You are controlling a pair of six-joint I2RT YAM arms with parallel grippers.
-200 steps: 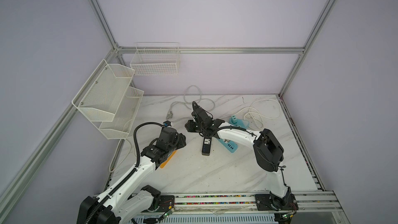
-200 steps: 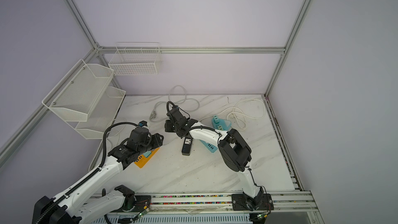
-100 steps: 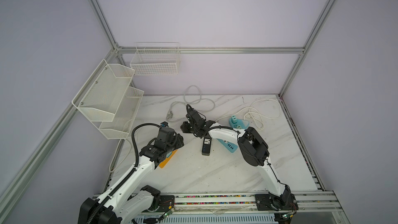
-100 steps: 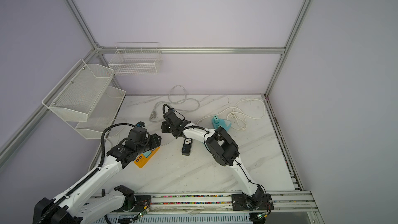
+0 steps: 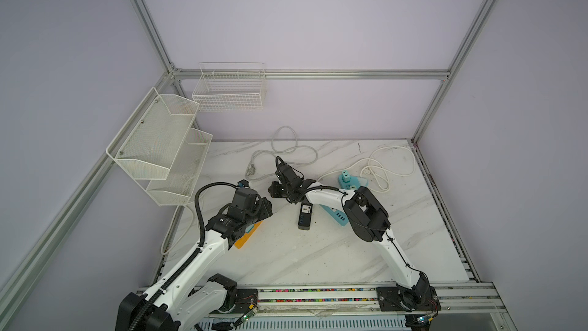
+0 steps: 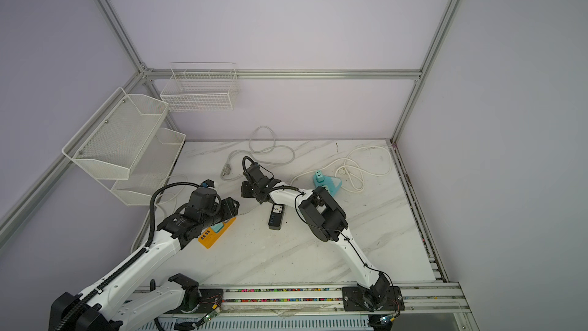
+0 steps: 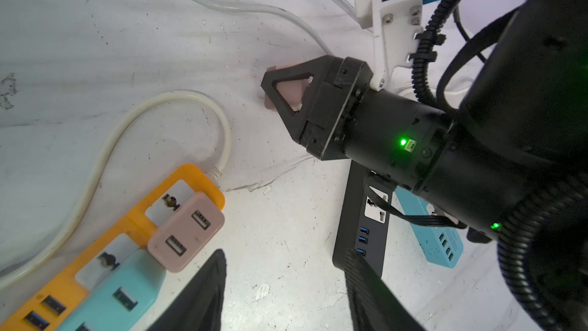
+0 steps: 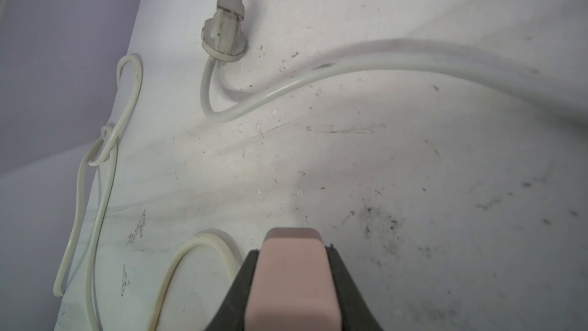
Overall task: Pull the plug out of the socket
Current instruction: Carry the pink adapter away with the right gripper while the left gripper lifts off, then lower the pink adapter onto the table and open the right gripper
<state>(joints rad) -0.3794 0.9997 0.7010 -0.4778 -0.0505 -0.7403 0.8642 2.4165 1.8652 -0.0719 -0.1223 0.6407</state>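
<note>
1. Both top views: the right gripper [image 5: 274,190] is hanging over the white marble table [image 5: 286,249], toward its far edge.
2. Left wrist view: it is pinching one small pink rounded plastic plug [image 7: 291,90]. A second is sitting in the orange power strip [image 7: 191,175], one of three strips. The fingers of the left gripper [image 7: 284,265] are standing apart, empty.
3. Right wrist view: the plug [image 8: 292,275] is looking light, rigid and slick, probably best held across its flat sides.

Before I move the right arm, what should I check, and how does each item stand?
1. Grasp: right gripper shut on held pink plug: ok.
2. Sockets: held pink plug clear of all: ok.
3. Spare arm: left gripper open, empty: ok.
4. Strip emptied: not ok; orange strip carries second pink plug and teal plug.
5. Clearance above table: cannot tell.
</note>
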